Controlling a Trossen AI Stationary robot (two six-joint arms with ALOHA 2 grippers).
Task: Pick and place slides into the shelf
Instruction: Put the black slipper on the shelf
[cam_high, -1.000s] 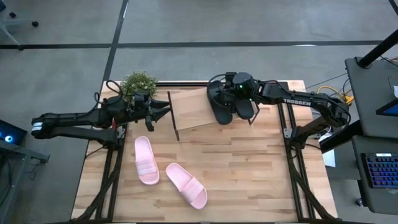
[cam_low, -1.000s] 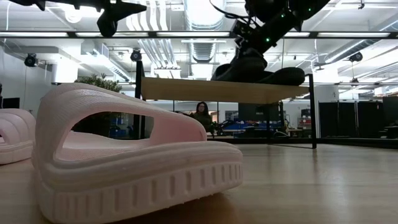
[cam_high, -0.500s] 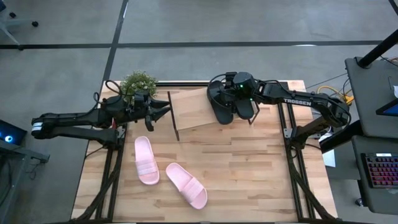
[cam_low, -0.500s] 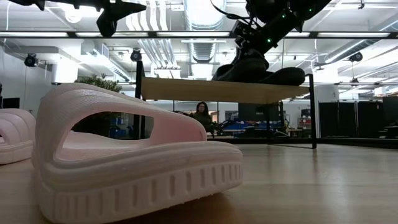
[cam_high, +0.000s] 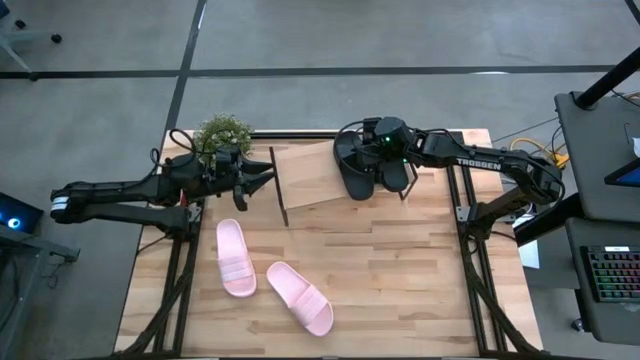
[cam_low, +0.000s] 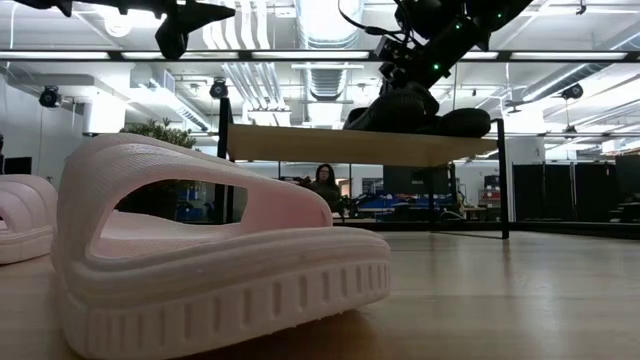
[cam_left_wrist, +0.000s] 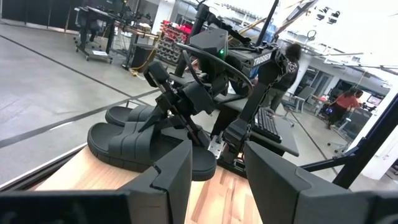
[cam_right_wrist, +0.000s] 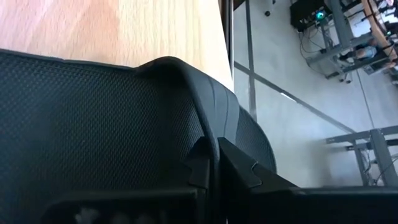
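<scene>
Two black slides (cam_high: 353, 175) (cam_high: 398, 172) lie side by side on the right half of the slanted wooden shelf (cam_high: 310, 180). My right gripper (cam_high: 378, 162) slants down over them and is shut on the one nearer the shelf's middle (cam_left_wrist: 143, 146). Two pale pink slides (cam_high: 235, 258) (cam_high: 300, 298) lie sole down on the tabletop in front of the shelf. My left gripper (cam_high: 268, 180) hovers level just left of the shelf, open, with nothing between its fingers (cam_left_wrist: 174, 180). My right gripper pinches the thin edge of the black slide's strap (cam_right_wrist: 210, 140) between its two fingers (cam_right_wrist: 242, 171). It comes slanting down from the table's right side. The slide's sole lies on the shelf board (cam_low: 400, 120).
A small potted plant (cam_high: 222, 132) stands at the far left corner, behind my left gripper. The shelf's left half (cam_high: 300, 165) is bare wood. Black frame rails run along both table sides (cam_high: 470, 260). People and desks show in the room beyond.
</scene>
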